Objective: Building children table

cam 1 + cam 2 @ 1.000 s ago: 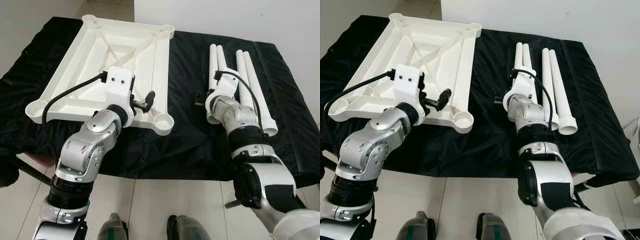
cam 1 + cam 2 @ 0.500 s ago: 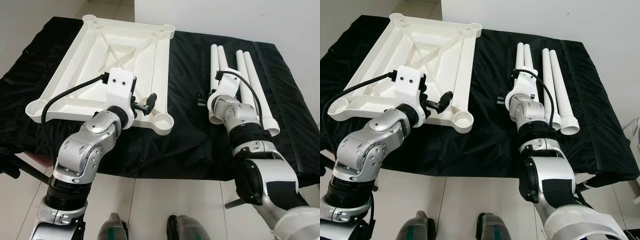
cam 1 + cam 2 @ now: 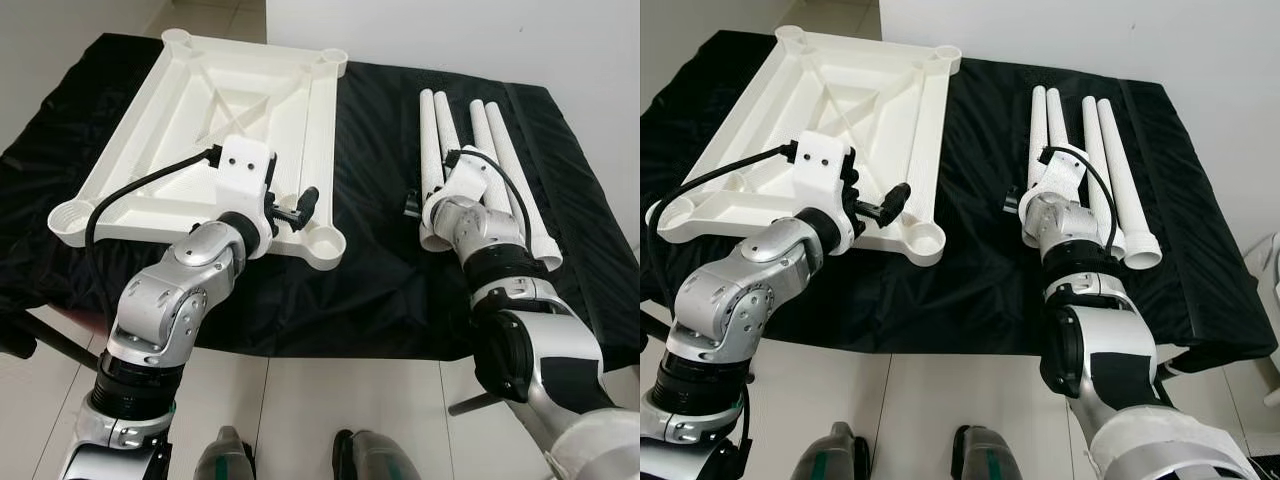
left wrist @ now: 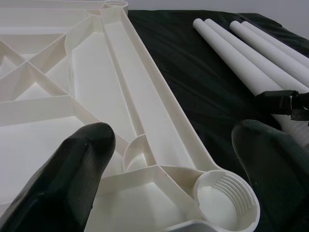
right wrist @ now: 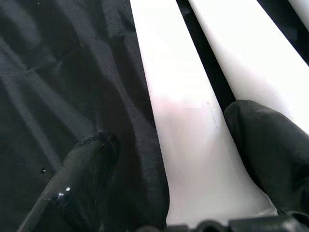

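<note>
The white tabletop [image 3: 322,120] lies upside down on the black cloth, with a round threaded socket [image 4: 226,195] at each corner. My left gripper [image 3: 300,205] hovers open over its near right corner, and nothing is between its fingers [image 4: 82,159]. Several white legs [image 3: 1095,140] lie side by side on the cloth to the right. My right gripper [image 5: 178,140] is open and low over the near end of the leftmost leg [image 5: 178,121]. One finger stands on each side of that leg, and one finger [image 5: 270,145] sits in the gap to the neighbouring leg.
The black cloth [image 3: 380,270] covers the whole work table and hangs over its front edge. A bare strip of cloth runs between the tabletop and the legs. White walls stand behind and to the right. My feet [image 3: 370,460] show on the tiled floor below.
My right gripper has slid to the right across the cloth and now straddles the leftmost leg's near end. The left gripper has barely moved.
</note>
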{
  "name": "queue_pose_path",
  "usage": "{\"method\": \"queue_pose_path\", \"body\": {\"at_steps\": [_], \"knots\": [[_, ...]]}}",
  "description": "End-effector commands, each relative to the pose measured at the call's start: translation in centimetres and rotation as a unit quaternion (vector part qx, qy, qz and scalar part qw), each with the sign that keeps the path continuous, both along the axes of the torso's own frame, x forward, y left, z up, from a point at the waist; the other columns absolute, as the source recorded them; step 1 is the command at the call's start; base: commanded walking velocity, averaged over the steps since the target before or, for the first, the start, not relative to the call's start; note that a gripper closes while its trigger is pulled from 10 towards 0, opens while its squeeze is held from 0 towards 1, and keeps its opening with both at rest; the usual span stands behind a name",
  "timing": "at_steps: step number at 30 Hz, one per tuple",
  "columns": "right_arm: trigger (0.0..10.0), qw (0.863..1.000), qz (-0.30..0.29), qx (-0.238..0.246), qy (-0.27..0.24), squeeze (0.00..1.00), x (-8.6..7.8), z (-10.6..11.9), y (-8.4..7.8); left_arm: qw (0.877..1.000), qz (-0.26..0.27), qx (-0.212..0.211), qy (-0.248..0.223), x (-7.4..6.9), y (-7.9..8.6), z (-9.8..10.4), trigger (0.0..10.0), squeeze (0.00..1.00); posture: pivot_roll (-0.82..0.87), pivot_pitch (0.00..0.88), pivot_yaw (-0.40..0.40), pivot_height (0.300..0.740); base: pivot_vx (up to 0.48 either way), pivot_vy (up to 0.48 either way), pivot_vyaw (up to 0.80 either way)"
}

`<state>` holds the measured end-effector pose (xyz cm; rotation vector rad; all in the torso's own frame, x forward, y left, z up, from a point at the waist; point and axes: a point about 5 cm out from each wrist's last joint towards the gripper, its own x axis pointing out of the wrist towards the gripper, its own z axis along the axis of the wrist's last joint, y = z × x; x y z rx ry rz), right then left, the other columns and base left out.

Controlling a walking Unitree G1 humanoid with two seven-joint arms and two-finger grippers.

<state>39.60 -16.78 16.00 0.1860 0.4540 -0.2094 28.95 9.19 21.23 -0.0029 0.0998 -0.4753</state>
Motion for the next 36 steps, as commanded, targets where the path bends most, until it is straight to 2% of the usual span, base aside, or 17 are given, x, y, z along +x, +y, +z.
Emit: {"method": "queue_pose_path", "body": {"at_steps": [1, 3, 4, 5, 6, 11, 12, 13, 17, 18, 19, 24, 26, 28, 29, 34, 36], "knots": [[10.0, 0.999, 0.006, 0.020, 0.042, 0.00, -0.5, -1.6, 0.2, 0.999, -0.054, -0.002, 0.008, -0.2, -0.6, -0.2, 10.0, 0.00, -0.01, 0.069, -0.042, 0.740, 0.000, 0.000, 0.00], [10.0, 0.998, 0.010, 0.025, 0.058, 0.00, -0.7, -2.0, 0.2, 0.998, -0.055, -0.003, 0.008, -0.2, -0.6, -0.1, 10.0, 0.00, -0.01, 0.071, -0.042, 0.740, 0.000, 0.000, 0.00], [8.9, 0.996, 0.024, 0.025, 0.079, 0.00, -0.8, -2.4, 0.4, 0.998, -0.055, -0.003, 0.008, -0.2, -0.7, -0.1, 10.0, 0.00, -0.01, 0.071, -0.041, 0.740, 0.000, 0.000, 0.00], [8.9, 0.996, 0.024, 0.025, 0.079, 0.00, -0.8, -2.4, 0.4, 0.998, -0.055, -0.003, 0.008, -0.2, -0.7, -0.1, 10.0, 0.00, -0.01, 0.071, -0.041, 0.740, 0.000, 0.000, 0.00], [9.7, 0.994, 0.039, 0.033, 0.097, 0.00, -1.0, -2.8, 0.6, 0.998, -0.056, -0.003, 0.008, -0.2, -0.7, -0.1, 10.0, 0.00, -0.02, 0.070, -0.041, 0.740, 0.000, 0.000, 0.00], [10.0, 0.987, 0.055, 0.048, 0.141, 0.00, -1.6, -3.7, 0.8, 0.998, -0.057, -0.003, 0.008, -0.1, -0.8, -0.1, 10.0, 0.00, -0.02, 0.071, -0.041, 0.740, 0.000, 0.000, 0.00], [5.0, 0.984, 0.062, 0.054, 0.158, 0.00, -1.8, -4.1, 0.9, 0.998, -0.058, -0.004, 0.007, -0.1, -0.9, -0.1, 10.0, 0.00, -0.02, 0.071, -0.041, 0.740, 0.000, 0.000, 0.00], [3.8, 0.978, 0.074, 0.058, 0.184, 0.00, -2.2, -4.5, 1.0, 0.998, -0.058, -0.005, 0.007, 0.0, -0.9, -0.1, 10.0, 0.00, -0.03, 0.072, -0.046, 0.740, 0.000, 0.000, 0.00], [3.8, 0.976, 0.077, 0.057, 0.193, 0.00, -2.3, -4.6, 0.9, 0.998, -0.058, -0.006, 0.007, 0.0, -1.0, -0.1, 10.0, 0.00, -0.03, 0.072, -0.046, 0.740, 0.000, 0.000, 0.00], [3.4, 0.975, 0.080, 0.061, 0.196, 0.00, -2.3, -4.6, 0.9, 0.998, -0.059, -0.006, 0.007, 0.0, -1.0, -0.1, 10.0, 0.00, -0.03, 0.073, -0.047, 0.740, 0.000, 0.000, 0.00], [0.0, 0.974, 0.088, 0.062, 0.198, 0.00, -2.3, -4.5, 0.9, 0.998, -0.059, -0.007, 0.007, 0.1, -1.0, -0.1, 10.0, 0.00, -0.03, 0.073, -0.047, 0.740, 0.000, 0.000, 0.00], [0.0, 0.977, 0.094, 0.045, 0.186, 0.00, -2.0, -3.9, 0.3, 0.998, -0.057, -0.009, 0.005, 0.1, -1.1, 0.0, 10.0, 0.00, -0.04, 0.071, -0.058, 0.740, 0.000, 0.000, 0.00], [0.0, 0.984, 0.106, 0.036, 0.141, 0.00, -1.1, -2.4, 0.2, 0.998, -0.054, -0.013, 0.005, 0.1, -1.0, -0.1, 10.0, 0.00, -0.04, 0.070, -0.060, 0.740, 0.000, 0.000, 0.00], [0.0, 0.984, 0.106, 0.036, 0.141, 0.00, -1.1, -2.4, 0.2, 0.998, -0.054, -0.013, 0.005, 0.1, -1.0, -0.1, 10.0, 0.00, -0.04, 0.070, -0.060, 0.740, 0.000, 0.000, 0.00], [0.0, 0.988, 0.127, 0.035, 0.085, 0.00, -0.3, -1.0, 0.8, 0.999, -0.049, -0.016, 0.007, 0.1, -1.0, -0.2, 10.0, 0.00, -0.04, 0.069, -0.061, 0.740, 0.000, 0.000, 0.00], [0.0, 0.989, 0.143, 0.034, 0.030, 0.00, 0.1, 0.2, 1.3, 0.999, -0.038, -0.022, 0.003, 0.4, -0.7, 0.0, 10.0, 0.00, -0.03, 0.064, -0.062, 0.740, 0.000, 0.000, 0.00], [0.0, 0.988, 0.147, 0.030, -0.023, 0.00, 0.4, 1.1, 1.4, 0.999, -0.029, -0.024, -0.004, 0.7, -0.2, 0.3, 10.0, 0.00, -0.03, 0.060, -0.062, 0.740, 0.000, 0.000, 0.00]]}}
